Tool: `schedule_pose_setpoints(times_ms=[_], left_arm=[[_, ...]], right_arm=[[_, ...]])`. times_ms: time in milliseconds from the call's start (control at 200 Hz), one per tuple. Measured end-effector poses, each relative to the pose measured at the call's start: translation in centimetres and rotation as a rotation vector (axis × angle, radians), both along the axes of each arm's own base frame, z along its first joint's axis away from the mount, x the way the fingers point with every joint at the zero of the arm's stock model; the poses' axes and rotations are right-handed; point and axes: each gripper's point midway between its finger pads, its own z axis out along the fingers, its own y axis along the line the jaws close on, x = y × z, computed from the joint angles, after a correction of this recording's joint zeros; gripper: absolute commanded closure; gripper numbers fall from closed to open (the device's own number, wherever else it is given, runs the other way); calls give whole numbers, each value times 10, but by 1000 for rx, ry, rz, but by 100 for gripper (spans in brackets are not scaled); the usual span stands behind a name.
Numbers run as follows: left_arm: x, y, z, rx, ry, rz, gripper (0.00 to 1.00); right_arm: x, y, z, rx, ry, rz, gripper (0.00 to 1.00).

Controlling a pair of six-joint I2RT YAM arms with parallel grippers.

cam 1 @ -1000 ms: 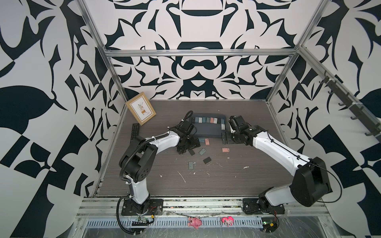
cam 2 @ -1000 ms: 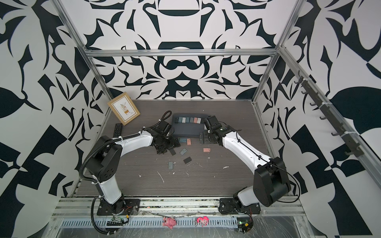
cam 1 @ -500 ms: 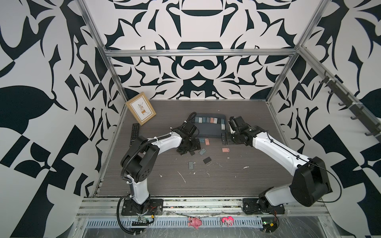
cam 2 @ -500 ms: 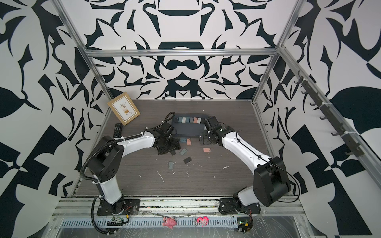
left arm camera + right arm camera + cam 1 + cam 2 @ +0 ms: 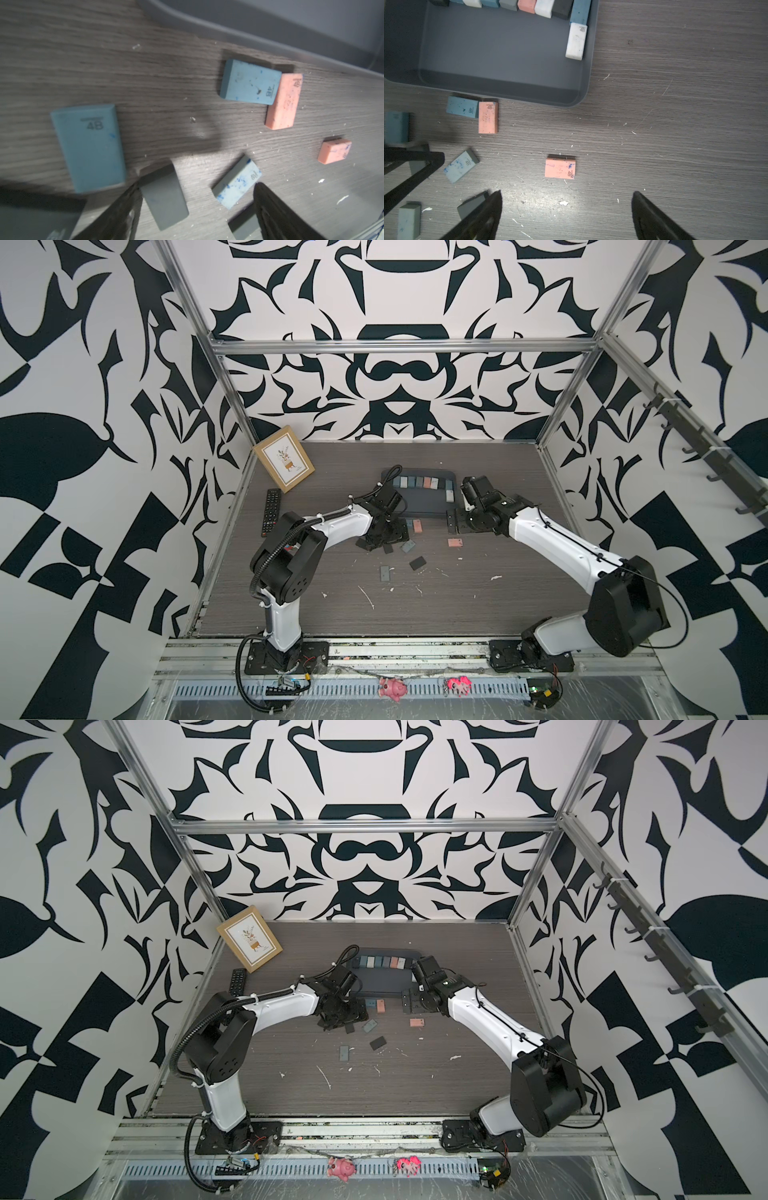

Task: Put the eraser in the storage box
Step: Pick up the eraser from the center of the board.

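Narrowed slightly, left fingers (image 5: pixel 116 218) straddle a grey eraser (image 5: pixel 164 199), ungripped; right fingers (image 5: pixel 483 218) open, empty; storage box (image 5: pixel 508 89) part-filled, loose erasers (image 5: pixel 488 117) remain outside

b&w patterned walls (image 5: pixel 399 377) w/ alu frame (image 5: pixel 399 347), dark woodgrain floor (image 5: pixel 457 597).

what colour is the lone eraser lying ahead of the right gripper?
Salmon pink eraser with blue smudges; shows best in the right wrist view.
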Motion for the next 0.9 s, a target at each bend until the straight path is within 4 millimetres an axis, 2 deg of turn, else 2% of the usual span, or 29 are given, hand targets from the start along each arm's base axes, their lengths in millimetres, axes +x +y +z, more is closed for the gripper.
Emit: schedule_pose_setpoints(times_ms=[130,165,450,900], left_arm=[[-2,-2,0,5,-5,-13,14],[-2,-1,0,10,-10,-17,19],[-4,6,-4,96,-49,-60,27],[-12,23,-2,294,-110,-128,39]], right_arm=[[0,-3,4,8,-12,-9,1],[0,-4,6,12,-16,-11,2],[-1,-10,11,21,-28,-25,1],[-6,-5,11,57,-20,-10,1]])
